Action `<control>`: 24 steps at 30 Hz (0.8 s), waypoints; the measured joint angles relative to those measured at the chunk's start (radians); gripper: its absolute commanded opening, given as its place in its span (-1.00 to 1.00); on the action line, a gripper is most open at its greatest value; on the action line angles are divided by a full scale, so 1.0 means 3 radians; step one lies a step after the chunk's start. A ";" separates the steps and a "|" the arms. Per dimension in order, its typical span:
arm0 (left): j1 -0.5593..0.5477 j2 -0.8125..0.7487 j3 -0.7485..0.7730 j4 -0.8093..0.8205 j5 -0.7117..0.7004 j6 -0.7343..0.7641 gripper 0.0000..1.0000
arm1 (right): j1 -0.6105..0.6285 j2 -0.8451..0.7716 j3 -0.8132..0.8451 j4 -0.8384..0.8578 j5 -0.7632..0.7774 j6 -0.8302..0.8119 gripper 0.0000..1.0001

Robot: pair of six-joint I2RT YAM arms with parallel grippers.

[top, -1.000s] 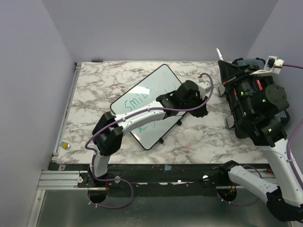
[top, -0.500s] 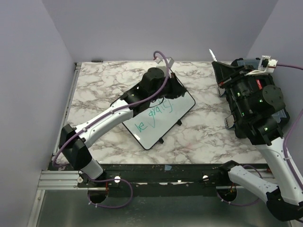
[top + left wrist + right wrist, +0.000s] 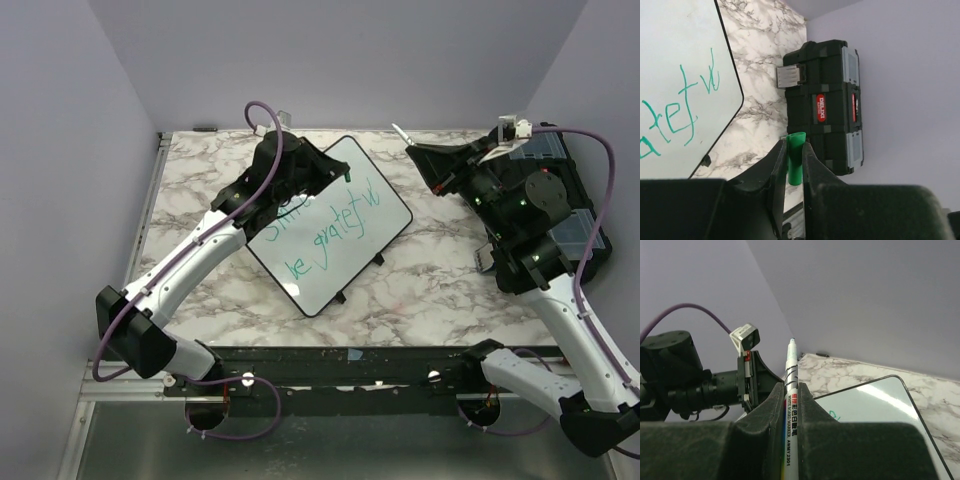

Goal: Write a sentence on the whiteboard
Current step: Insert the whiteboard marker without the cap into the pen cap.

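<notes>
Gripping marker point(image 3: 791, 375) and green cap point(image 3: 796, 165) beside the whiteboard point(image 3: 345, 268)

A marble table point(image 3: 190, 170) bears the whiteboard, which lies turned at an angle near the middle. A black toolbox point(image 3: 827, 105) sits at the table's right side, apart from the board. The left gripper point(image 3: 794, 150) hovers over the board's far edge, jaws clenched on the green cap. The right gripper point(image 3: 791, 392) is raised near the toolbox, jaws clamped on the white marker. The sentence point(image 3: 335, 225) crosses the board in green, its upper word partly hidden by the left arm
</notes>
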 measured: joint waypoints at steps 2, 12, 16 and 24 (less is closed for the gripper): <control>0.0058 -0.0032 -0.0010 -0.0029 0.0001 -0.0131 -1.00 | 0.0000 0.0032 -0.0024 0.0027 -0.0136 -0.0033 -0.99; 0.0338 -0.0300 -0.0262 0.0024 0.0313 -0.0857 -1.00 | 0.0167 0.0163 -0.0165 0.0074 -0.0437 -0.0425 -0.99; 0.0365 -0.0379 -0.0266 0.0005 0.0312 -0.1186 -1.00 | 0.0657 0.0249 -0.0165 0.0003 -0.0083 -0.0757 -0.99; 0.0491 -0.0426 -0.0272 -0.0106 0.0338 -0.1700 -1.00 | 0.1708 0.0460 -0.0165 -0.0045 0.0949 -0.1564 -0.99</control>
